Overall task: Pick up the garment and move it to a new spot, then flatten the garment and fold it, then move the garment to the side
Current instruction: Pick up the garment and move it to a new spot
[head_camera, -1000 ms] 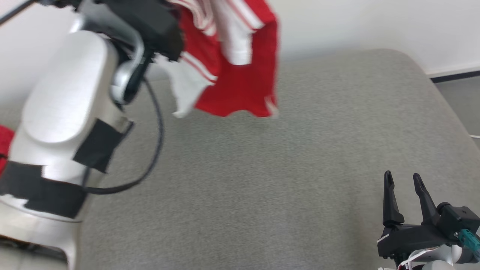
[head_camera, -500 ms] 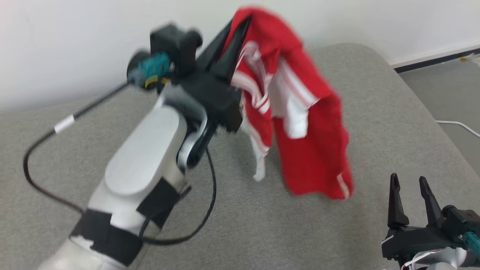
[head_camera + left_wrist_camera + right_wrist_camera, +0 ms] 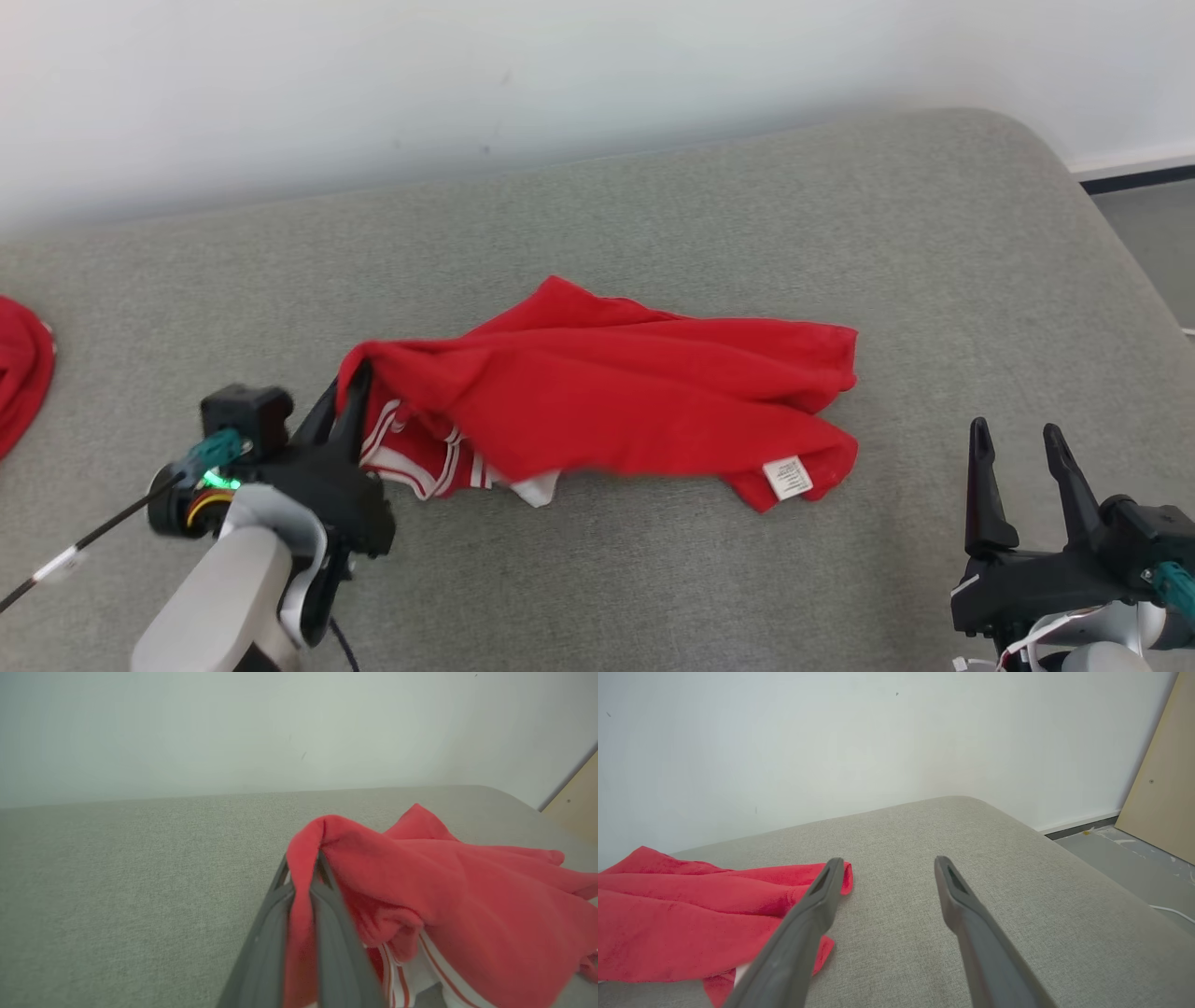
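The garment (image 3: pixel 616 392) is red with white stripes and a white label; it lies crumpled across the middle of the grey cushioned surface (image 3: pixel 747 187). My left gripper (image 3: pixel 347 392) sits low at its left end, shut on a fold of the red cloth, which the left wrist view shows pinched between the two dark fingers (image 3: pixel 327 919). The garment (image 3: pixel 458 896) spreads to the right of them there. My right gripper (image 3: pixel 1016 443) stands open at the lower right, apart from the cloth, and the garment (image 3: pixel 691 905) lies left of its fingers (image 3: pixel 812 914) in the right wrist view.
Another red cloth (image 3: pixel 19 373) lies at the surface's left edge. A white wall (image 3: pixel 560 75) runs behind. The surface rounds off at the right, where grey floor (image 3: pixel 1148 233) and a white cable show. A beige panel (image 3: pixel 1162 774) leans at the far right.
The left arm has come down from high up, and the hanging garment now lies spread on the surface, still pinched. The head camera has shifted. The right gripper has stayed open and still.
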Available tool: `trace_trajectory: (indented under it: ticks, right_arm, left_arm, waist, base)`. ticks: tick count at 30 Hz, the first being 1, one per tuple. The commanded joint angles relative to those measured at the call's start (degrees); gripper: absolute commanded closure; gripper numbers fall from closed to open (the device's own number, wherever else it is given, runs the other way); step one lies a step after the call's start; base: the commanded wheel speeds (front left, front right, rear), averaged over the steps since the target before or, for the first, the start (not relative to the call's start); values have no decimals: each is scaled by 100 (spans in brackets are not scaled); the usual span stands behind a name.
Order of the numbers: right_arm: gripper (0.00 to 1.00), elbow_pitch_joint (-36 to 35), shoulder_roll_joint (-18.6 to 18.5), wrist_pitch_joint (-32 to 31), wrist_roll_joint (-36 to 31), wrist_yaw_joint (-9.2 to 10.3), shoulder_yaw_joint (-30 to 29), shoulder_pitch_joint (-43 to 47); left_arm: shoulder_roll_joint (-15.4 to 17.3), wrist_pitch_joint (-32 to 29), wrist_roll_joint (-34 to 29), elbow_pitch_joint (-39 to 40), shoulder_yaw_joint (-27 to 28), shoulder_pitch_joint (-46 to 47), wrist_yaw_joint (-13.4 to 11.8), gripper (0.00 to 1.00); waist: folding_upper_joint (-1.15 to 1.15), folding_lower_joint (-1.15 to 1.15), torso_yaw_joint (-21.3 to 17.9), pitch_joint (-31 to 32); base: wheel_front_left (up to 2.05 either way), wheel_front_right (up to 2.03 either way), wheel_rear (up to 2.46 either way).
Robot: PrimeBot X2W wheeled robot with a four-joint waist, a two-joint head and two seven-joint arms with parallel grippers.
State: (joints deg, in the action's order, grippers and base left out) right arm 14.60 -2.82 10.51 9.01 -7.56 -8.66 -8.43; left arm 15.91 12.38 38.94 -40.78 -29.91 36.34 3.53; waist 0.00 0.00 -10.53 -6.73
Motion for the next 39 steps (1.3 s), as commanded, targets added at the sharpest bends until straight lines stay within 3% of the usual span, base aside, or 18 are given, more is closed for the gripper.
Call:
trace_trajectory:
  ticks: [1, 3, 4, 5, 14, 24, 31, 39]
  right_arm:
    - [0, -38, -10, -38, -72, 14, 15, 55]
    - [0, -59, -10, -79, -64, 14, 45, 81]
    - [0, -68, -10, -82, -52, 14, 66, 90]
    - [0, -73, -10, -92, -50, 14, 63, 106]
    - [0, -111, -10, -155, 0, 14, 29, 281]
    - [0, -219, -11, -168, 16, 14, 58, 464]
    - [0, -344, -10, -219, 7, 14, 1, 585]
    - [0, -403, -10, -274, 10, 14, 83, 702]
  left_arm:
    - [68, 81, 75, -101, 69, -151, 32, 100]
    - [90, 97, 152, -238, 73, -277, 91, 100]
    - [104, 132, 125, -273, 70, -288, 94, 47]
    - [89, 142, 98, -298, 54, -293, 114, 0]
    - [-23, 286, -86, 149, 247, -469, 134, 0]
    - [115, 284, -1048, 2276, 1590, -1668, -285, 0]
    - [-128, 286, -1737, 3344, 2393, -2871, -394, 0]
    - [-473, 286, -2119, 3629, 2848, -3625, -158, 0]
  waist:
    - [0, 0, 131, -3]
    - [0, 0, 193, 26]
    - [0, 0, 222, 39]
    - [0, 0, 260, 62]
    - [0, 0, 619, 361]
    - [0, 0, 966, 683]
    - [0, 0, 1119, 792]
    - [0, 0, 1196, 848]
  base:
    - [0, 0, 0]
    - [0, 0, 0]
    - [0, 0, 0]
    - [0, 0, 0]
    - [0, 0, 0]
    - [0, 0, 0]
    - [0, 0, 0]
    - [0, 0, 0]
